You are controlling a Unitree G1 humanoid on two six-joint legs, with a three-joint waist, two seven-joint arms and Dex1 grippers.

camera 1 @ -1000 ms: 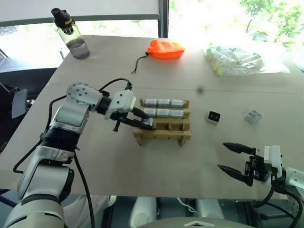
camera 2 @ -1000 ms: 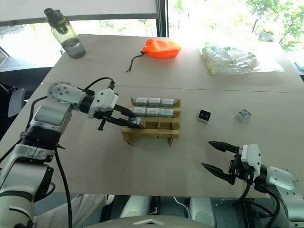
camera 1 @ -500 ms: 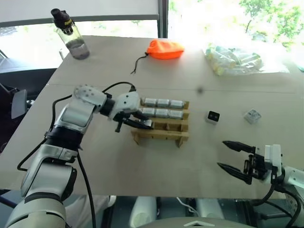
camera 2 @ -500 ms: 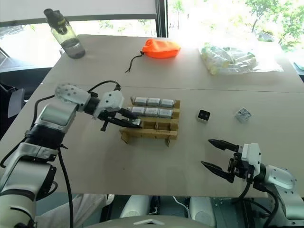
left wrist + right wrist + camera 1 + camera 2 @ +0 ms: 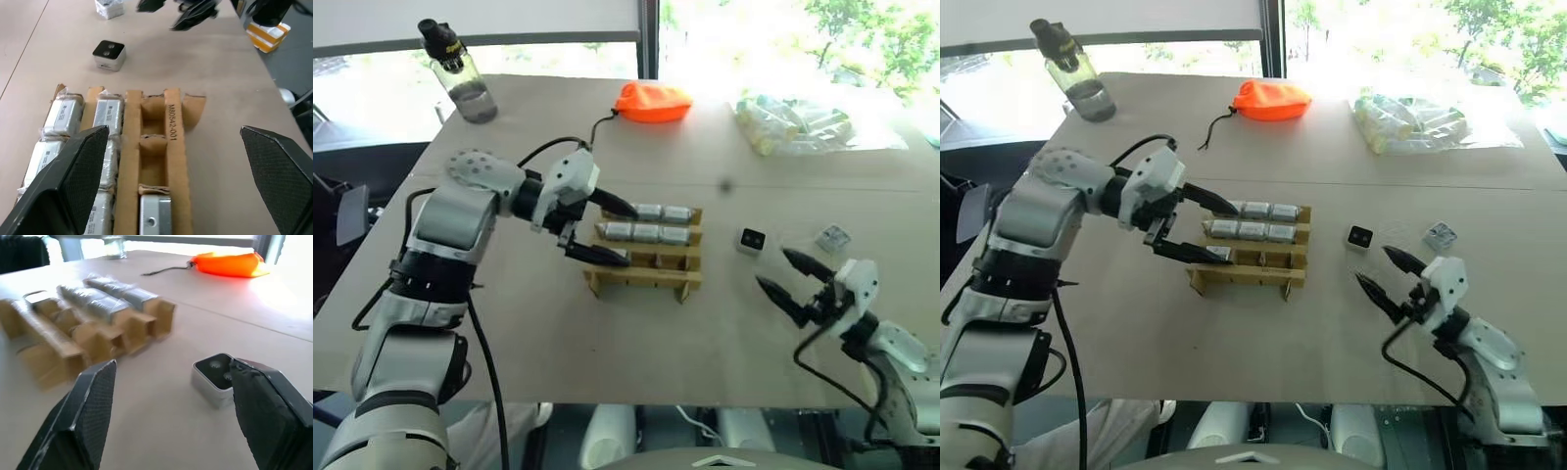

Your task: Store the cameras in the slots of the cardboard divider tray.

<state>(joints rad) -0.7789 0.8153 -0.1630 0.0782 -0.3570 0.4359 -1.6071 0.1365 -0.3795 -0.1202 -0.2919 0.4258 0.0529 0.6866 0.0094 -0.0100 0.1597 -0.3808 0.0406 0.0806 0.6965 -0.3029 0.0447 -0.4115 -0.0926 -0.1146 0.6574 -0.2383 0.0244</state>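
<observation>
While left pincer [image 5: 607, 231] gapes wide over cardboard divider tray [image 5: 646, 279], right pincer [image 5: 788, 279] sits open near 2 loose cameras [image 5: 753, 241]; orange pouch [image 5: 653, 101], bottle [image 5: 458, 70], bag [image 5: 803, 123] far back on bench [image 5: 705, 333].

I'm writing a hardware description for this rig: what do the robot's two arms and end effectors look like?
Both arms have silver-grey rounded shells with black joints and loose black cables looping alongside. The left arm's white-housed end effector carries two long black tapered fingers with a fine textured surface. The right arm's white-housed end effector has matching black pointed fingers.
</observation>
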